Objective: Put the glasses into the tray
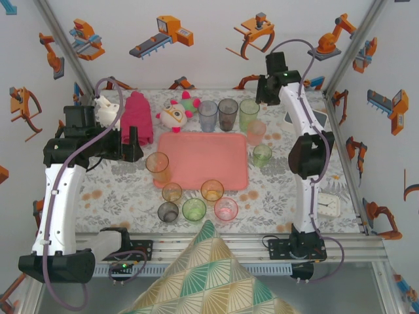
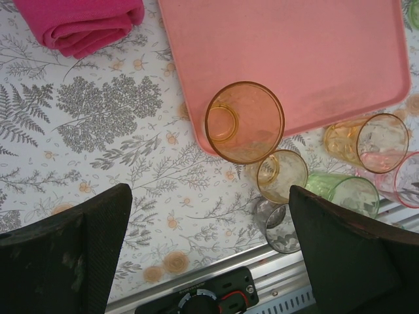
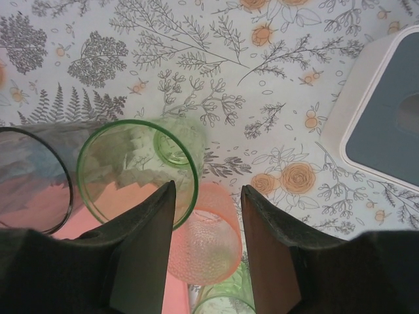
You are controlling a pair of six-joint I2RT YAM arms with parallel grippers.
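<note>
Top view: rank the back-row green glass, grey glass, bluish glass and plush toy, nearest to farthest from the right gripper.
1. Green glass, right end of the back row.
2. Grey glass, next along to the left.
3. Bluish glass, left again.
4. Plush toy, farthest left of the four.

White moulded arm links (image 1: 55,196) sit between chunky black joint housings (image 1: 311,156), each trailed by a looping greyish-purple cable (image 1: 293,41). The left gripper (image 2: 209,193) has matte black, scuffed, wedge-shaped fingers (image 2: 65,261).
</note>
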